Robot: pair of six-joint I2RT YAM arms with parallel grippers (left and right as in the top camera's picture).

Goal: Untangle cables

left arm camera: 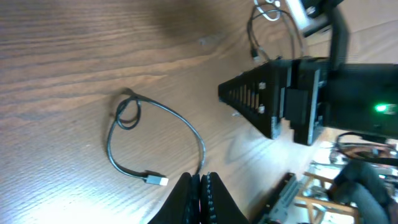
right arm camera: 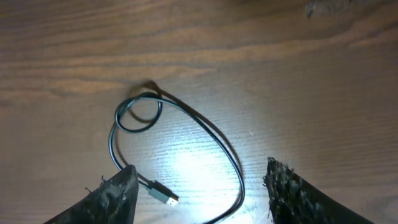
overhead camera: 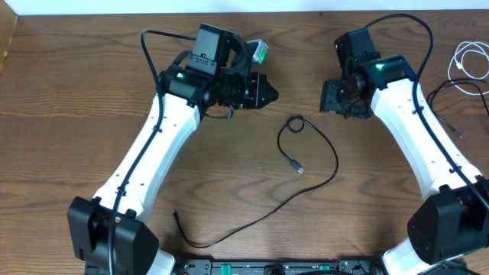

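**Overhead:** The black cable (overhead camera: 335, 159) lies loose on the desk (overhead camera: 76, 92) between the arms. It has a small loop (overhead camera: 294, 124) at its upper end and the plug (overhead camera: 297, 166) just below. The left pincer (overhead camera: 269, 93) is closed and empty. The right pincer (overhead camera: 327, 98) is parted and empty. A white cable (overhead camera: 467, 59) sits well apart at far right.

**Left wrist:** The fingers (left arm camera: 200, 193) are pressed together above the cable's bend.

**Right wrist:** The jaws stand wide, with loop (right arm camera: 138, 112) and plug (right arm camera: 163, 196) below them. Recommendation: take the strand beside the loop, not the crossing itself. Then draw the plug end back through gently.
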